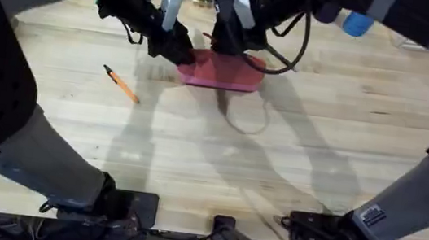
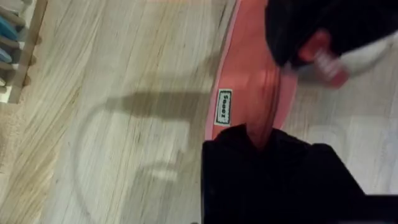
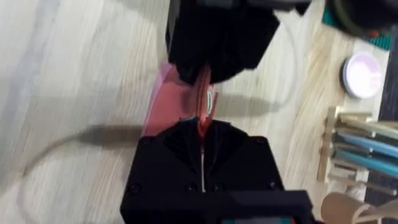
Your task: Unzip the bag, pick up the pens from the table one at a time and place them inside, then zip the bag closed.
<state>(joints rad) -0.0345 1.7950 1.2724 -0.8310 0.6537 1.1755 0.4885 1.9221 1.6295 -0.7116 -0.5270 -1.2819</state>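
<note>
Even, bright overhead light – soft arm shadows fall toward the near edge of the table (image 1: 293, 146), no hard glare. Overhead view bends at the edges w/ dark corners. Both wrist views blurred – close-up black fingers (image 2: 280, 180) out of focus.

The left claw (image 2: 261, 140) sits at one end of the salmon-pink bag (image 2: 249, 74), its black fingers (image 2: 236, 168) closed around a raised fold of the fabric. A small dark-edged label (image 2: 224, 106) is sewn on the bag's side. The bag lies on the pale plank worktop (image 2: 124, 124). Near its middle, the right claw (image 2: 311, 46) is over the bag. A wooden holder (image 2: 25, 56) with teal pens (image 2: 6, 31) stands apart.
</note>
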